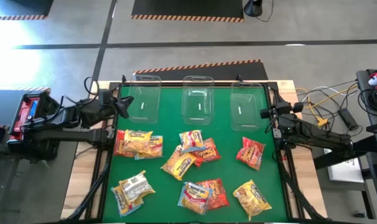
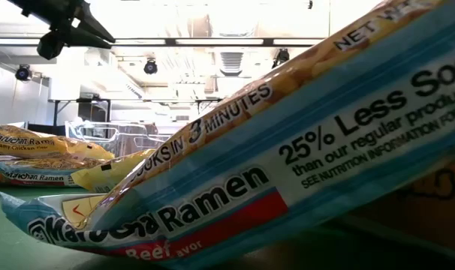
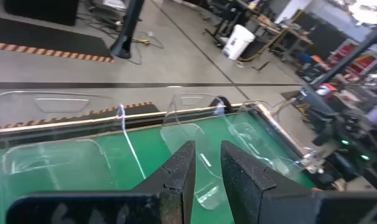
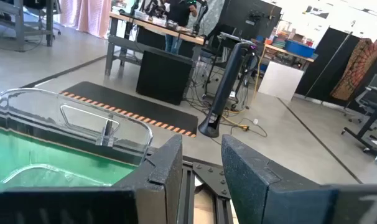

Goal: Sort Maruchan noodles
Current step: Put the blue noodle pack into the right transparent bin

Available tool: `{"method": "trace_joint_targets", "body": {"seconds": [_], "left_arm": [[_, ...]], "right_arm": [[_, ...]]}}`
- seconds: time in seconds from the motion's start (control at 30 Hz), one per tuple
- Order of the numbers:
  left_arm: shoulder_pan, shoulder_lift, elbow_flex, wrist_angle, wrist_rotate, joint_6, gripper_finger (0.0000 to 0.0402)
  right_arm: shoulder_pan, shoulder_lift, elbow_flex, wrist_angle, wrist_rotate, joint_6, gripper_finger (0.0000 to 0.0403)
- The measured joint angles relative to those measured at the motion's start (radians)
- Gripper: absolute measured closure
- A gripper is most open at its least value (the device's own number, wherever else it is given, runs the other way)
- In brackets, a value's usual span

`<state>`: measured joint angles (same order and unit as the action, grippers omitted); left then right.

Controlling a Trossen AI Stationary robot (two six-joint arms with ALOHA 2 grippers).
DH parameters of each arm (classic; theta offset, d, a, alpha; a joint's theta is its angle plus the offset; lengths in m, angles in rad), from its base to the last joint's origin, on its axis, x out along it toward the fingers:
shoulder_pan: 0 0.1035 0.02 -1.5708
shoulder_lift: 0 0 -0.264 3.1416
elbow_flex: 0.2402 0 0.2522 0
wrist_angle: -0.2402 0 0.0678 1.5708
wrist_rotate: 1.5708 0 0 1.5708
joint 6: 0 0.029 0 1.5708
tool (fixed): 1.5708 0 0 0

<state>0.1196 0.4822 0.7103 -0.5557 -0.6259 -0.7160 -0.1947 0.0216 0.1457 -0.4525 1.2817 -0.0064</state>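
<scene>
Filling my low view, a Maruchan Ramen beef packet point(image 2: 287, 165) is reading "25% Less Sodium". I'm judging sorting not begun: noodles point(image 1: 188, 168) are lying on the green counter point(image 1: 223, 180). Left gripper point(image 1: 121, 104) and right gripper point(image 1: 265, 114) are hanging narrow, empty; next needs one descending, opening.

Three clear plastic bins point(image 1: 198, 99) stand in a row at the far side of the green table point(image 1: 226, 177). Black and orange striped tape point(image 1: 198, 65) runs on the grey floor past them. Yellow and black cables point(image 1: 328, 106) lie beside the table. A white bucket point(image 3: 241, 41) sits far off in the room.
</scene>
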Motion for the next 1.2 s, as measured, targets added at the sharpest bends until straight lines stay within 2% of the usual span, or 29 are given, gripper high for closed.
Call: {"method": "trace_joint_targets", "body": {"seconds": [0.13, 0.33, 0.43, 0.57, 0.7, 0.93, 1.07, 1.2], "left_arm": [[0.0, 0.063, 0.017, 0.005, -0.033, -0.015, 0.0342], [0.0, 0.137, 0.036, 0.046, -0.045, -0.042, 0.0342], [0.0, 0.171, 0.048, 0.077, -0.046, -0.041, 0.0342], [0.0, 0.21, 0.067, 0.111, -0.049, -0.004, 0.0342], [0.0, 0.241, 0.093, 0.113, -0.094, 0.011, 0.0342], [0.0, 0.253, 0.109, 0.114, -0.1, 0.011, 0.0342], [0.0, 0.253, 0.107, 0.114, -0.1, 0.009, 0.0342], [0.0, 0.255, 0.107, 0.113, -0.1, 0.008, 0.0342]], "right_arm": [[0.0, 0.0, 0.0, -0.006, 0.0, -0.065, 0.03], [0.0, 0.0, 0.0, 0.001, 0.0, 0.116, 0.03], [0.0, 0.0, -0.001, 0.04, 0.0, 0.299, 0.03], [0.0, 0.0, 0.0, 0.092, -0.003, 0.655, 0.03], [0.0, 0.0, 0.0, 0.097, -0.003, 0.935, 0.03], [0.0, 0.0, 0.0, 0.116, -0.003, 0.976, 0.03], [0.0, 0.0, 0.0, 0.194, -0.086, 1.003, 0.03], [0.0, 0.0, 0.0, 0.261, -0.111, 1.013, 0.03]]}}
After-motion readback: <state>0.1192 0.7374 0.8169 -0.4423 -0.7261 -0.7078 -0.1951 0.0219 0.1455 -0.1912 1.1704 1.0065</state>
